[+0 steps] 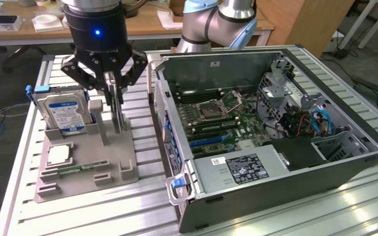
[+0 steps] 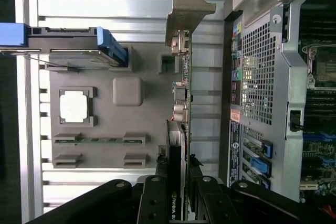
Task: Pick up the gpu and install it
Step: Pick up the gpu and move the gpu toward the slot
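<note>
The gpu (image 1: 115,112) is a thin black card standing on edge over the grey holder (image 1: 110,157), on the side nearest the computer case. My gripper (image 1: 114,93) reaches down from above, its black fingers (image 1: 84,73) shut on the card's upper edge. In the wrist view the gpu (image 2: 181,103) shows edge-on, its metal bracket (image 2: 186,9) at the far end, and the gripper (image 2: 176,195) clamps it from both sides. I cannot tell whether the card's lower edge is clear of its slot.
The open computer case (image 1: 346,162) lies at the exterior view's right, motherboard (image 1: 215,118) exposed; its perforated rear wall (image 2: 257,77) is close beside the card. In the holder (image 2: 142,119) sit a silver hard drive (image 1: 64,113), a processor chip (image 1: 57,155) and a green memory stick (image 1: 77,168).
</note>
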Action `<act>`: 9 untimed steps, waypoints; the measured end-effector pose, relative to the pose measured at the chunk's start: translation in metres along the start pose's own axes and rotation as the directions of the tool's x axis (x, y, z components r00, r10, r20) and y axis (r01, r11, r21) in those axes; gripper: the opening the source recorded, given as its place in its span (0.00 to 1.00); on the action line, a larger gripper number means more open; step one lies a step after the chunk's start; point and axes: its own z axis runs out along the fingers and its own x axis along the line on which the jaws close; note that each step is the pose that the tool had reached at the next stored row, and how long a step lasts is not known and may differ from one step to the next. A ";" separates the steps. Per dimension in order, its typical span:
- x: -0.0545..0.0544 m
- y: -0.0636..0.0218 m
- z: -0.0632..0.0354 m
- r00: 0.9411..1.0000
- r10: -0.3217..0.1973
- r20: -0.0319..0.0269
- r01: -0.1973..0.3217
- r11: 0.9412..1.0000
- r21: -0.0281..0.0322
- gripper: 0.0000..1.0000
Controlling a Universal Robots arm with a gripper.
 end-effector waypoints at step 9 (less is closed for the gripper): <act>0.000 0.0001 -0.0059 1.000 0.000 0.000 0.000 1.000 0.000 0.26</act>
